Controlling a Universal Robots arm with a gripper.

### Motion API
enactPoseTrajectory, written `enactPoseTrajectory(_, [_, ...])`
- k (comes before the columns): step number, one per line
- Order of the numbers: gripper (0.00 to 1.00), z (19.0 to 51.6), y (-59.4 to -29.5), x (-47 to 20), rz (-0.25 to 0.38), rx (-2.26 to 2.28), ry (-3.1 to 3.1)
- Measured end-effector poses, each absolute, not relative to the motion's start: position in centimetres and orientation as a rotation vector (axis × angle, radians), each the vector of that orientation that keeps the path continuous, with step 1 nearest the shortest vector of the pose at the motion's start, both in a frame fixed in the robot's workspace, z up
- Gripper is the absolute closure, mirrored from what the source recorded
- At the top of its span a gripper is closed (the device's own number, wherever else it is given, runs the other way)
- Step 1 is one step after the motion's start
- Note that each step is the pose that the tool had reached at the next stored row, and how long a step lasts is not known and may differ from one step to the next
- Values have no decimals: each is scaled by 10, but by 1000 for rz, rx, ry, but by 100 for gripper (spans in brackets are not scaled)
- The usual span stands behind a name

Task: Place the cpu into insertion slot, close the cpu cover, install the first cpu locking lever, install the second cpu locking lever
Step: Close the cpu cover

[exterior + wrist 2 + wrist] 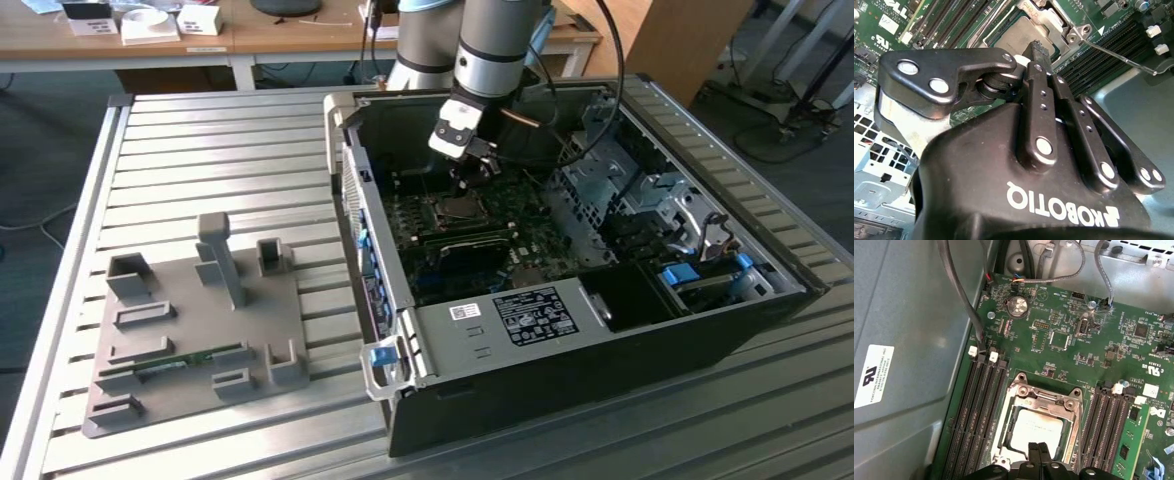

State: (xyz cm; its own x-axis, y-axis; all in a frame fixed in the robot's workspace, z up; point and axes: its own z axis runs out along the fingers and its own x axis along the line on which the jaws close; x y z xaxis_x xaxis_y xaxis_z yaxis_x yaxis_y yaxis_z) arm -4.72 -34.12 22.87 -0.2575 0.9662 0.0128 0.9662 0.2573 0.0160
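Slatted table [214, 150], open computer case [574, 400]; gripper [1037, 447] jaws pressed together, empty; cpu [1036, 422] framed by cpu cover [1046, 395] directly beneath; probably best pressed squarely

Silver-grey arm [491, 45], black screw-studded jaws, white lettering.

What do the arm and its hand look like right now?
The arm is a silver-grey tube with a black cable looping beside it. The hand is matte black, with linked finger bars on silver pins and white lettering on its body.
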Motion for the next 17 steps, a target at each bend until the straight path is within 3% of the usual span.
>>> enactPoseTrajectory(17, [89, 229, -341, -47, -32, -1733, -2618])
